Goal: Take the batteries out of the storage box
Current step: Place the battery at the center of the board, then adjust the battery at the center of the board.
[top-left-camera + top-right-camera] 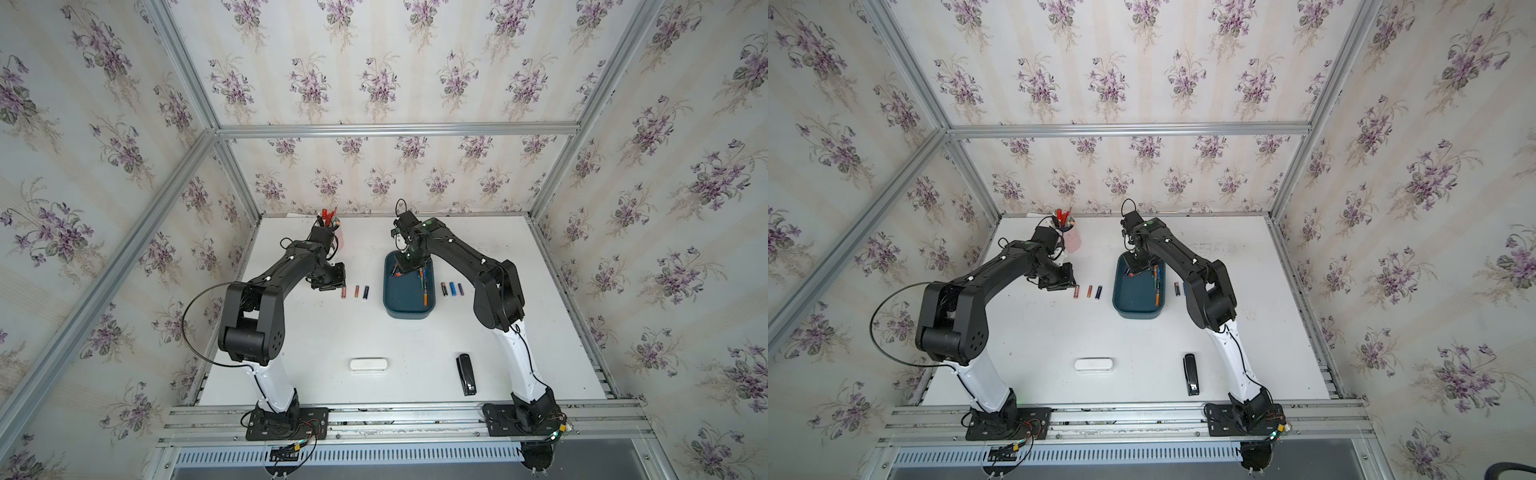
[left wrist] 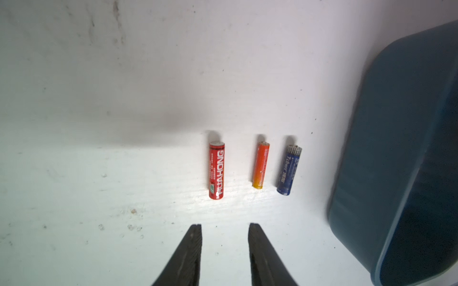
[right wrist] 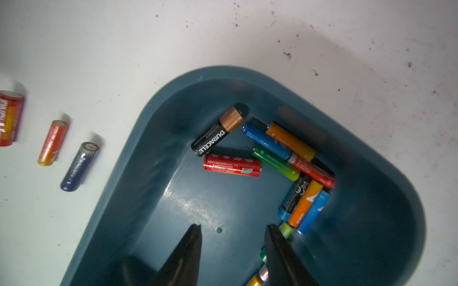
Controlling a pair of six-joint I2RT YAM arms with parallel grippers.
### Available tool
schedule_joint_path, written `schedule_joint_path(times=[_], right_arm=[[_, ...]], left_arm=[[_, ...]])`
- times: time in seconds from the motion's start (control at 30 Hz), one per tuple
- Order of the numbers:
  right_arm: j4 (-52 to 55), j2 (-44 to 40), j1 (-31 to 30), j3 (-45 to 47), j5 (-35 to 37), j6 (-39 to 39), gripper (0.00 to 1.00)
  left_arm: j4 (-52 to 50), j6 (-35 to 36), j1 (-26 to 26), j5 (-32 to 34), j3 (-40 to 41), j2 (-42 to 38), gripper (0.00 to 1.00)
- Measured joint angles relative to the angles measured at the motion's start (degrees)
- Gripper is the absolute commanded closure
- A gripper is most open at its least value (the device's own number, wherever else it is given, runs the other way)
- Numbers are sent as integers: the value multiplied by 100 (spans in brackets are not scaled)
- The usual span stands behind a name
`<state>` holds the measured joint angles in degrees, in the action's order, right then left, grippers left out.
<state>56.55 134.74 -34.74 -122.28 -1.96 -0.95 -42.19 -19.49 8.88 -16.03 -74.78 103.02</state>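
Observation:
The dark teal storage box (image 1: 405,303) (image 1: 1133,301) stands mid-table. Inside it lie several batteries, among them a black and copper one (image 3: 219,130) and a red one (image 3: 231,165), spread across the back and down the right side. My right gripper (image 3: 234,226) hangs open inside the box above its bare floor (image 3: 173,198), with nothing between the fingers. Left of the box a red battery (image 2: 216,170), an orange battery (image 2: 260,165) and a blue battery (image 2: 289,169) lie in a row on the table. My left gripper (image 2: 224,225) is open and empty just short of the red one.
Three more batteries (image 1: 452,288) lie in a row right of the box. A pink cup of pens (image 1: 332,232) stands at the back behind the left arm. A white oblong case (image 1: 368,365) and a black stapler (image 1: 466,373) lie near the front edge.

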Motion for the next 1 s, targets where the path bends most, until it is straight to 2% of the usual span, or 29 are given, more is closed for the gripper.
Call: schedule_joint_path(times=[0.4,1.0], right_arm=[[-319,299,-13,-125,-356,-960,47],[-431,621,-13,-251,-487,-1325,45]], left_arm=[[-79,42,-155,-4,212,-179,63],[-92,44,-177,-7,256,-210,62]])
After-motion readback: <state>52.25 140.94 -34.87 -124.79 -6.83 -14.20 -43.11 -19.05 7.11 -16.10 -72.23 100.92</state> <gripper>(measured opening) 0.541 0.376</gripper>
